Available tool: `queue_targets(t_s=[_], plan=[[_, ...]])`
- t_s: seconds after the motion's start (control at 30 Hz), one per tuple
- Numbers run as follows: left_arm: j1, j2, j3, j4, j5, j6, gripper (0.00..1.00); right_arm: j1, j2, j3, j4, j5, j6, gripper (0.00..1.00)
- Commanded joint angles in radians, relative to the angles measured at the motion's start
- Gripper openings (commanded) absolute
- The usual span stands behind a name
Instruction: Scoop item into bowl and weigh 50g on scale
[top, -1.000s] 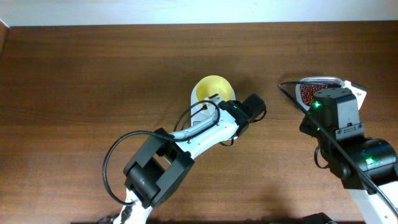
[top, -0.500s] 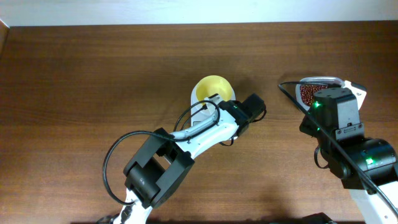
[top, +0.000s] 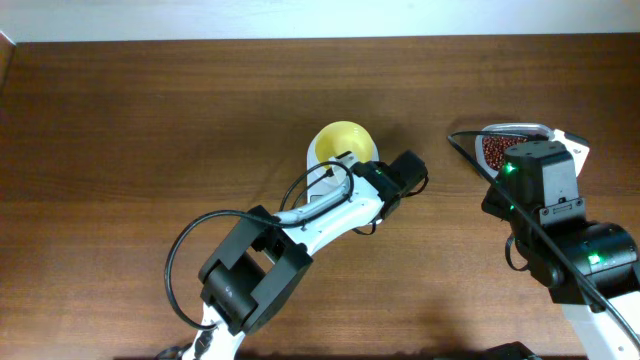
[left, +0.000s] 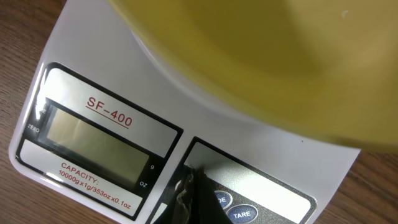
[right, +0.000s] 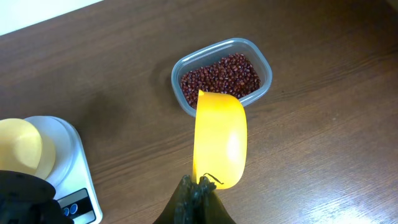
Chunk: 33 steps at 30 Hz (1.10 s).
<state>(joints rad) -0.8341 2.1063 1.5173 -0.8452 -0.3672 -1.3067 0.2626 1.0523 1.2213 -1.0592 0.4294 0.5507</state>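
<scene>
In your left wrist view the bowl (left: 267, 56) fills the top of the frame, blurred and cut off, while the left gripper (left: 194, 186) masks some buttons of the scale (left: 99, 59) at the bottom edge. Overhead, your right arm (top: 545, 185) hides much of the container (top: 502, 128) of beans (top: 490, 150).

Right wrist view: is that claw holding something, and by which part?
Yes: the right gripper is shut on the scoop, pinching its near end, with the cup pointing toward the beans.
</scene>
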Motion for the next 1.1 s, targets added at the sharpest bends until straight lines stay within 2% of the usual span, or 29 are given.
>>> queue_targets(t_s=[0.0,0.67,1.07], plan=[[-0.001,0.039,-0.011,0.004,0.005,-0.011,0.00,0.005,-0.012,0.026,0.000,0.024,0.006,0.04],[0.011,0.053,-0.010,0.014,0.033,-0.010,0.00,0.005,-0.012,0.026,-0.003,0.024,0.006,0.04],[0.010,-0.100,-0.007,-0.054,0.027,0.024,0.00,0.005,-0.012,0.026,0.000,0.028,0.006,0.04]])
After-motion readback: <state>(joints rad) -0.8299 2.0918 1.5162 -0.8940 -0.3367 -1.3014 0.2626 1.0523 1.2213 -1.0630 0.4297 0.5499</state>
